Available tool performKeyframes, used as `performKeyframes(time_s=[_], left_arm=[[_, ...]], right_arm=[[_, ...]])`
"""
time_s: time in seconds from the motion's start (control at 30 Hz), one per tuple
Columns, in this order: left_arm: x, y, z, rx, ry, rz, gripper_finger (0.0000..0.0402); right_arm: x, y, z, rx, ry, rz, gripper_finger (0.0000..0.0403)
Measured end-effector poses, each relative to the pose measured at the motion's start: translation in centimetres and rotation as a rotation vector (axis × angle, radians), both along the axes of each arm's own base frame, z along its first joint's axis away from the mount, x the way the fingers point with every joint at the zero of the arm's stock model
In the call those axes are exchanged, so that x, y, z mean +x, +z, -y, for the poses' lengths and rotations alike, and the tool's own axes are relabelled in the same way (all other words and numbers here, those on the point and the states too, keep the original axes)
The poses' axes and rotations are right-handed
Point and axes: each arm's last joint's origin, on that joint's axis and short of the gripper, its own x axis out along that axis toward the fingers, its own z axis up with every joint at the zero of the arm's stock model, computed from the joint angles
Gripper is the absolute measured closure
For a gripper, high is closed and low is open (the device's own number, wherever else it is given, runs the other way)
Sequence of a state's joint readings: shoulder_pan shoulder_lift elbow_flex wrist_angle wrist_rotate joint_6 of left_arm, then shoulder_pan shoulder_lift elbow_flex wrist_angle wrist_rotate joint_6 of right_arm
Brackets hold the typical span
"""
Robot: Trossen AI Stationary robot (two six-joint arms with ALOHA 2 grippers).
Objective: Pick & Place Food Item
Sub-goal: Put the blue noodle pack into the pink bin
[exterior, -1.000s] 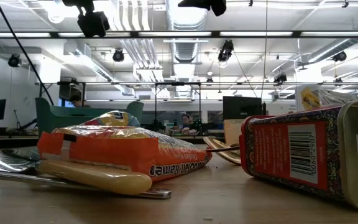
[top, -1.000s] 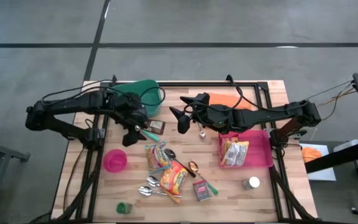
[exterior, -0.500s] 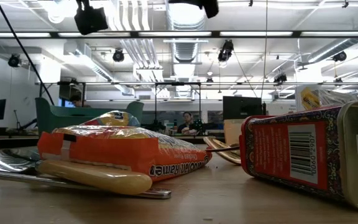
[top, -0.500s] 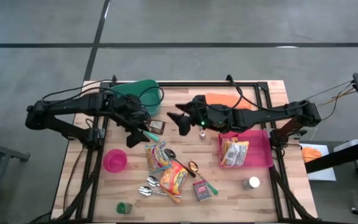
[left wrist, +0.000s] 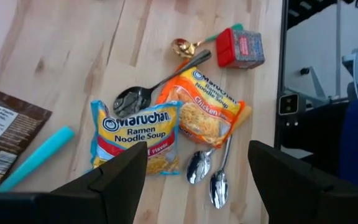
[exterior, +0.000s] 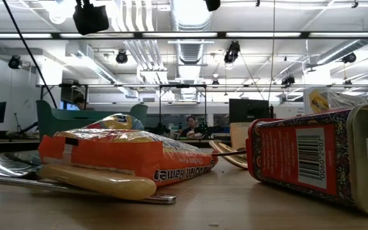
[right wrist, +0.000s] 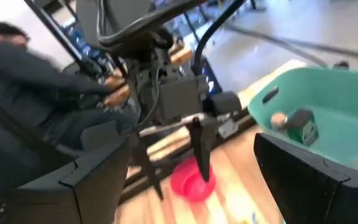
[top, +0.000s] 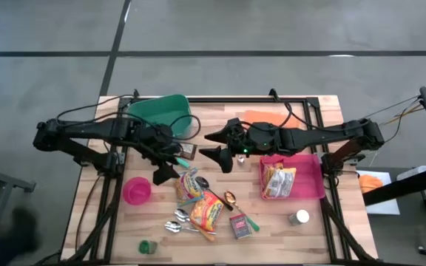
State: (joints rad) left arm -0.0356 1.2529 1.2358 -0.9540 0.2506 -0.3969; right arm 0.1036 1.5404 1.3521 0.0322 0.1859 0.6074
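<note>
The wooden bench [top: 161,229] carries a green bin [top: 163,112] at its far left and a pink tray [top: 315,179] at the right, the tray holding one noodle packet [top: 278,181]. The left arm reaches in from the left; its tool [top: 170,167] hangs over the bench just left of the central pile, fingers spread wide and holding nothing (the wrist view shows both fingers apart with bare wood and packets between them). The right arm stretches from the right across the far half of the bench; its tool [top: 214,146] hovers near the middle, also spread wide and empty.

Just near of the left tool lie two Maruchan ramen packets: a blue-and-yellow one [left wrist: 137,139] and an orange one [left wrist: 207,112], touching each other. A red tin [left wrist: 241,48] lies to the right of them, with spoons [left wrist: 209,173] around the packets. A teal handle [left wrist: 37,158] and a brown packet [left wrist: 2,133] lie close to the left tool. A pink bowl [top: 137,191] sits left of the pile.
</note>
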Motion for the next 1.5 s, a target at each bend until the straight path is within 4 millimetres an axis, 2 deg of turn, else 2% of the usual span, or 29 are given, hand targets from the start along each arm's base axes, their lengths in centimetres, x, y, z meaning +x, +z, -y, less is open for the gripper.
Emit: performKeyframes(time_s=[0.13,0.27,0.53,0.7,0.93,1.17,1.5], left_arm=[[0.5,-0.6,0.4,0.002,-0.016,-0.025,0.0122],[1.8,-2.0,0.6,0.023,-0.017,-0.084,0.0122],[5.3,-6.7,0.4,0.125,0.137,-0.278,0.0122],[6.8,-9.0,0.1,0.16,0.192,-0.339,0.0122],[8.4,-11.5,0.1,0.202,0.211,-0.374,0.0122],[9.2,-12.9,-0.5,0.25,0.244,-0.39,0.0122],[9.1,-15.3,-0.8,0.266,0.239,-0.468,0.0122]], right_arm=[[-1.4,0.1,0.1,0.037,0.007,-0.094,0.0068],[-3.3,0.7,0.0,0.027,-0.002,-0.165,0.0068],[-7.3,1.7,-0.6,0.013,-0.112,-0.278,0.0068],[-9.0,1.9,-1.3,-0.016,-0.173,-0.327,0.0068],[-9.8,1.5,-2.0,-0.029,-0.21,-0.374,0.0068],[-10.0,1.5,-2.5,-0.044,-0.226,-0.367,0.0068],[-10.1,1.4,-2.6,-0.057,-0.226,-0.382,0.0068]])
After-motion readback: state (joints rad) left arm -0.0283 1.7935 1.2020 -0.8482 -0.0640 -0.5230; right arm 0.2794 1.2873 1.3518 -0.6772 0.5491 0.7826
